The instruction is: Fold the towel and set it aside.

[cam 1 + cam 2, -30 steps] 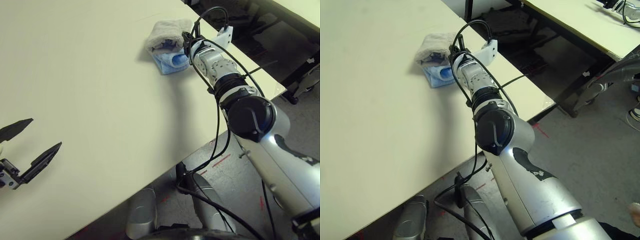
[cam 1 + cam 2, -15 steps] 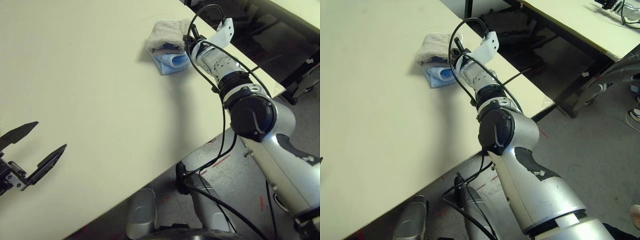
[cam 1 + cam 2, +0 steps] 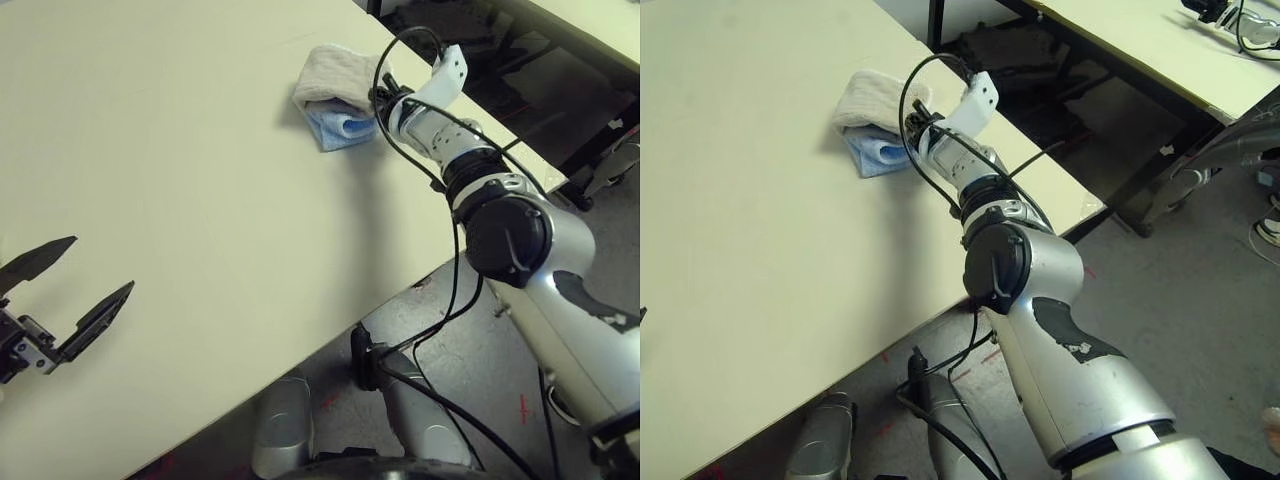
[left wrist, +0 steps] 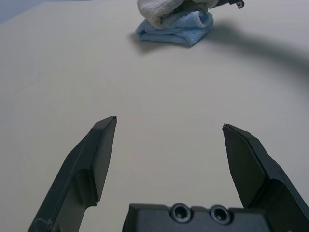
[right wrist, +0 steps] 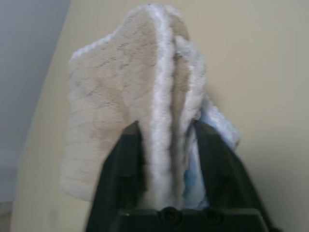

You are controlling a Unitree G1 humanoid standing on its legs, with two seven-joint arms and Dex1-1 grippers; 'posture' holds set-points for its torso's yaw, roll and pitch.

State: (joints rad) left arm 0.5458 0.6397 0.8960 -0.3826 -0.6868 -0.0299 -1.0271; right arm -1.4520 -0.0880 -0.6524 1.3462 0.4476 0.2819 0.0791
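Observation:
The towel [image 3: 335, 68], beige terry with white edging, lies folded on top of a small light-blue towel [image 3: 337, 128] near the table's far right edge. My right gripper [image 5: 166, 128] is at that stack. Its fingers [image 5: 128, 150] are closed in on either side of the towel's white folded edge, which fills the gap between them, so the gripper is holding the towel. In the head views the right wrist hides those fingers. My left gripper [image 3: 100, 263] hovers open over bare table at the near left, far from the towel [image 4: 157, 12], with nothing between its fingers.
The cream table [image 3: 200, 180] ends just right of the towel stack. Black cables loop over my right wrist [image 3: 420, 110]. Beyond a floor gap stands another table [image 3: 1160, 50]. Open tabletop lies between my two grippers.
My right wrist has turned and risen a little at the towel stack. The towel stays on the blue towel. My left gripper has barely drifted and stays open.

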